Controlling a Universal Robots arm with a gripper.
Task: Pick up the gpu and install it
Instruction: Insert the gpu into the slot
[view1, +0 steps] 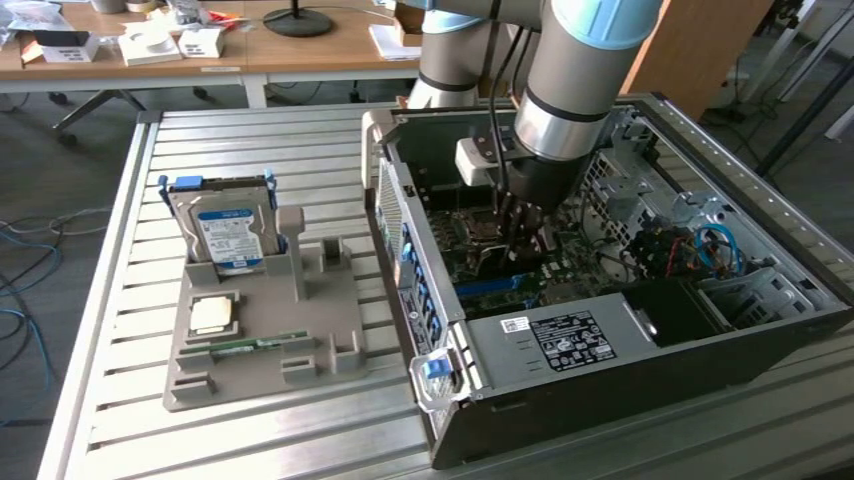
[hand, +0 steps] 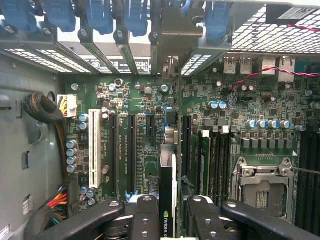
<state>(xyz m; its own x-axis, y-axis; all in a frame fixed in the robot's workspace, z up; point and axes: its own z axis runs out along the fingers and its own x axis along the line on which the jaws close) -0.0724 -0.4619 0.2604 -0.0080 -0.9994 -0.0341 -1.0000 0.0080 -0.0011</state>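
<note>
Step in hand: we judge the install is under way, with the gpu (hand: 167, 200) already lifted and carried into the open computer case (view1: 747, 330).
Hand: the hand (hand: 167, 227) is pinching the gpu edge-on between its dark fingers (hand: 145, 220).
Gpu position: we see it poised above the motherboard (hand: 145, 100), in line with the long slots.
Next move calls for: a straight, square descent into one slot.
Exterior view adds: the arm reaching down into the case, and the parts tray (view1: 254, 340) with the hard drive (view1: 227, 230) on the table (view1: 134, 300).
Wrist view adds: the slots and the card's thin edge.
</note>
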